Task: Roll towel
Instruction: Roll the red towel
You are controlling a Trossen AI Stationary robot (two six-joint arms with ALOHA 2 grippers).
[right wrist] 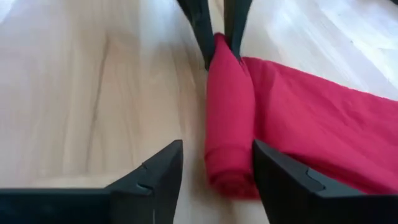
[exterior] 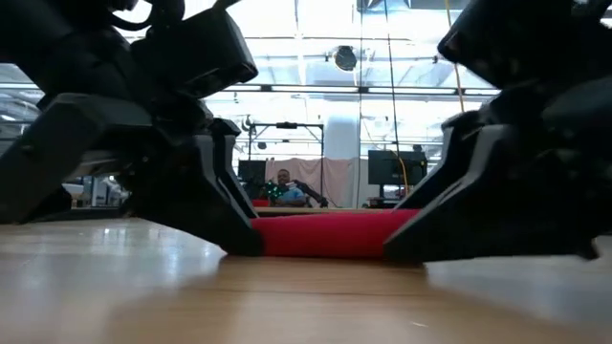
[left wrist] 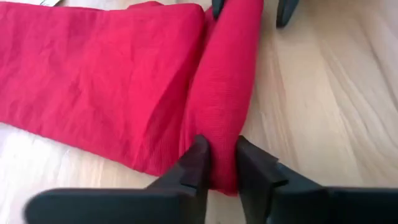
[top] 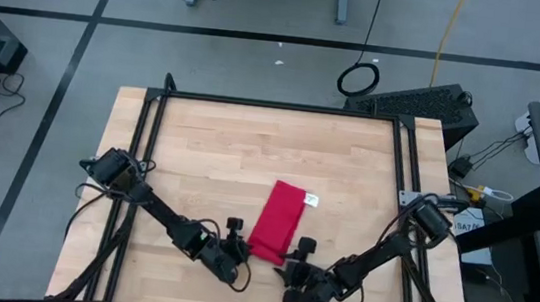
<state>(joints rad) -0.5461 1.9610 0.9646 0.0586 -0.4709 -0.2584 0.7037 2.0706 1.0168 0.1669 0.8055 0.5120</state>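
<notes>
Red towel (top: 279,219) partly rolled, left fingers (left wrist: 198,163) pinching roll's end, right fingers (right wrist: 155,171) spread astride it

Plain bright red towel (top: 277,222) with white tag (top: 311,200) on pale wood-grain table (top: 219,156); black fingers (left wrist: 193,168).

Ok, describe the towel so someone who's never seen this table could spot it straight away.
Look at the wooden table and go to its near edge, between the two dark arms. The towel lies there, a bright red cloth with its near end rolled into a short tube, the left end effector pinching one end of the roll and the right end effector straddling the other. It is the only red thing on the table.
</notes>
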